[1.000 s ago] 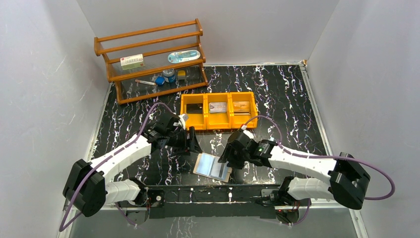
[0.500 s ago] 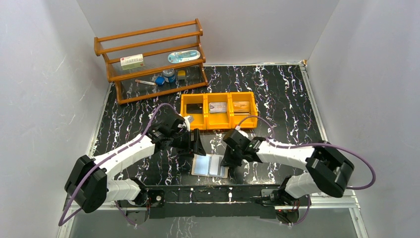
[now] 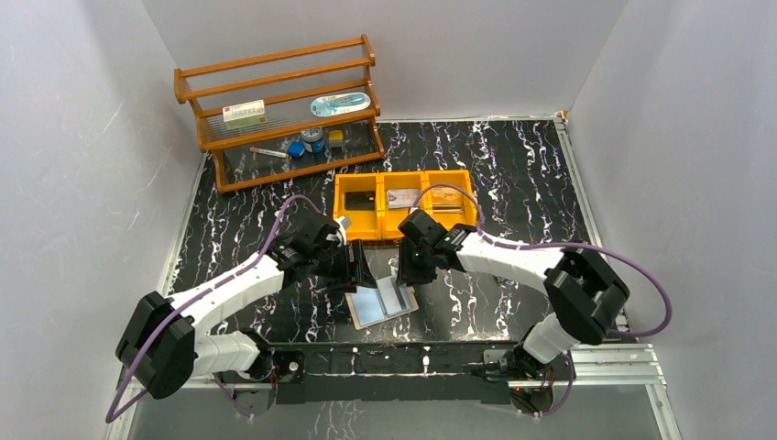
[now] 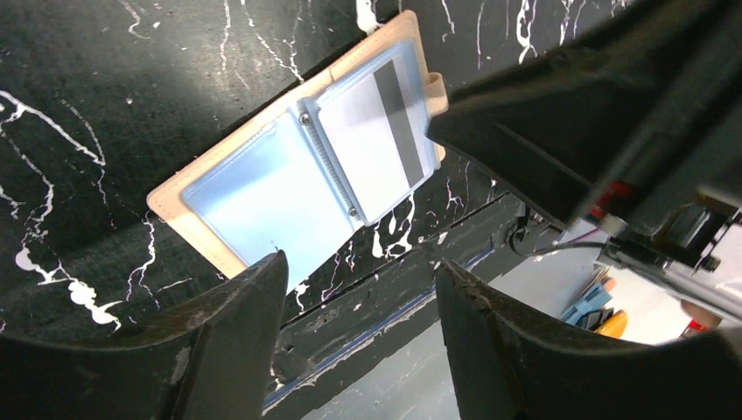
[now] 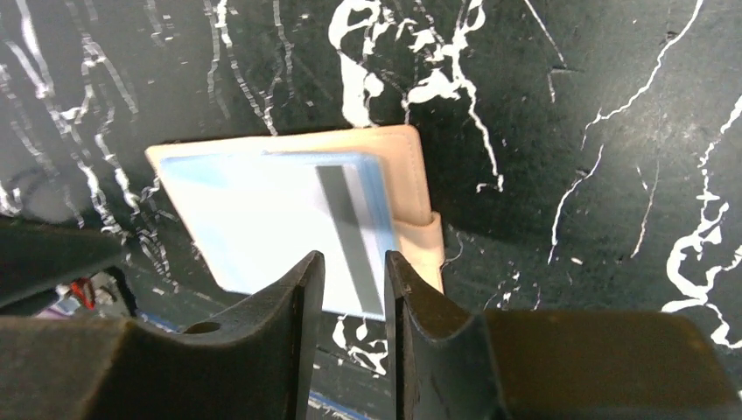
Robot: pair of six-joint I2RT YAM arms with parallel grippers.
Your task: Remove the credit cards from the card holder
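Observation:
The card holder (image 3: 379,303) lies open near the table's front edge, tan cover down and pale blue panels up; it also shows in the left wrist view (image 4: 254,192) and the right wrist view (image 5: 398,153). One panel holds a silvery-grey credit card (image 4: 372,140) with a dark stripe (image 5: 350,236). My left gripper (image 3: 359,268) hovers open and empty over the holder's far left side (image 4: 359,324). My right gripper (image 3: 407,269) hovers over the far right side, jaws only narrowly apart and empty (image 5: 354,273). Other cards lie in the yellow bin (image 3: 404,224).
The yellow three-compartment bin stands just beyond the grippers, a card in each compartment. A wooden rack (image 3: 279,110) with small items stands at the back left. The metal base rail (image 3: 394,356) runs along the near edge, close in front of the holder.
My right gripper has swung left and away from the near edge, to the holder's far right side. The holder has slid left and turned a little. My left gripper has barely moved.

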